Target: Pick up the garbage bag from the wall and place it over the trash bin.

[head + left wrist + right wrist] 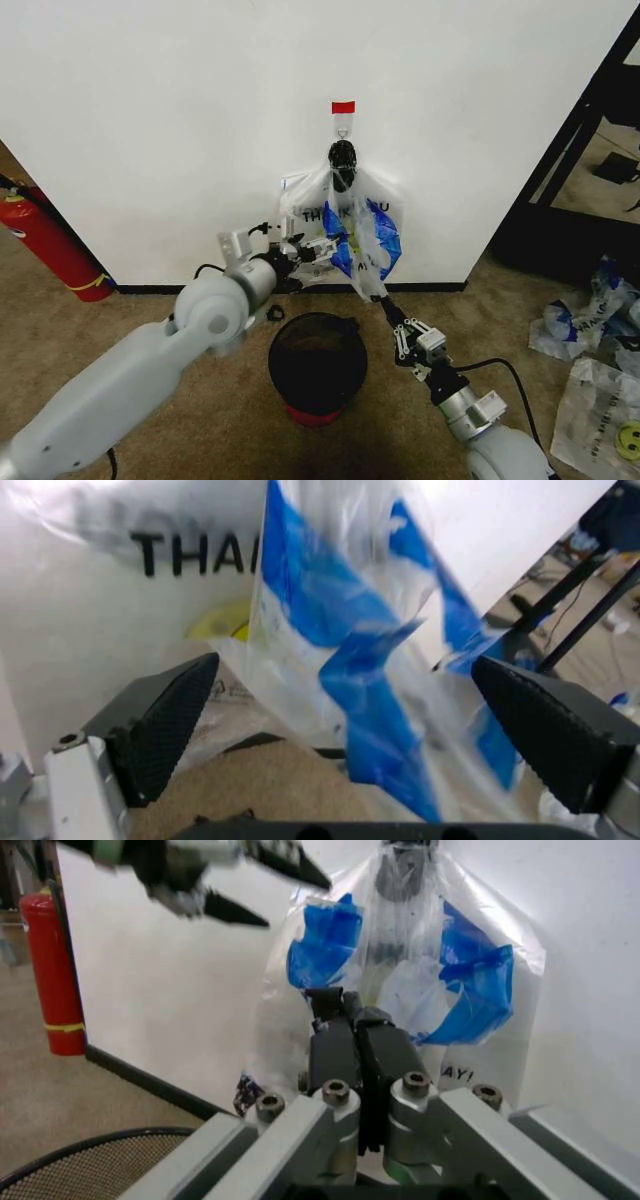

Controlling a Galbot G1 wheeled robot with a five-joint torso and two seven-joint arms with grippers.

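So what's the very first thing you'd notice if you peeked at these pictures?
The garbage bag with bright blue patches, hanging on the white wall under a strip of red tape. The right gripper is shut on the bag's bottom edge, and the left gripper is open beside it. Right below stands the black trash bin with its red base, and a red fire extinguisher leans at the far left.
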